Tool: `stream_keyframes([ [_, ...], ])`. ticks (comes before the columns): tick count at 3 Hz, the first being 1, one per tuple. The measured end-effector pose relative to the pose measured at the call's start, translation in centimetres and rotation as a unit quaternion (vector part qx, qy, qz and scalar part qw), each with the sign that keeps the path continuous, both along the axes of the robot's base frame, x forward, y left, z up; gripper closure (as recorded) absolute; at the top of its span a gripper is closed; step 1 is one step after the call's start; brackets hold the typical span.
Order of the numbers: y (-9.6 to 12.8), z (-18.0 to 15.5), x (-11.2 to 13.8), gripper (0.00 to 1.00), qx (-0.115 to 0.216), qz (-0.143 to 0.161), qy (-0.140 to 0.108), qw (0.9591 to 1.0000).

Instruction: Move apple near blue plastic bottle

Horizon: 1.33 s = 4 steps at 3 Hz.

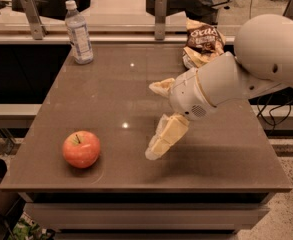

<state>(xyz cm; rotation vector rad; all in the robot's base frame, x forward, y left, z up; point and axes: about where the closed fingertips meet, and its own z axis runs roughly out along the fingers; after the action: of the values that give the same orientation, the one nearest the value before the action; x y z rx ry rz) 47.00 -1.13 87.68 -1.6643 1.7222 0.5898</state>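
The apple (81, 149), red-orange with a short dark stem, sits near the front left corner of the brown table (111, 99). The blue plastic bottle (79, 32), clear with a white cap and pale label, stands upright at the table's far left corner. My gripper (152, 120) hovers over the middle of the table, to the right of the apple and apart from it. It is open and empty, with one finger (162, 87) pointing left and the other (165, 136) angled down toward the table top.
A brown and yellow chip bag (202, 43) lies at the far right of the table, behind my arm (246, 74). Three metal posts (159, 15) and a rail stand along the far edge. The floor lies below the table on both sides.
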Motion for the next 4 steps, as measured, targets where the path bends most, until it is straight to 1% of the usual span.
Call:
stream_keyframes([
  [1, 0.9, -0.3, 0.3, 0.00, 0.018, 0.006, -0.002, 0.9998],
  [2, 2.0, -0.9, -0.1, 0.00, 0.035, 0.012, 0.001, 0.9993],
  [4, 4.5, -2.4, -1.5, 0.00, 0.084, 0.028, 0.010, 0.9960],
])
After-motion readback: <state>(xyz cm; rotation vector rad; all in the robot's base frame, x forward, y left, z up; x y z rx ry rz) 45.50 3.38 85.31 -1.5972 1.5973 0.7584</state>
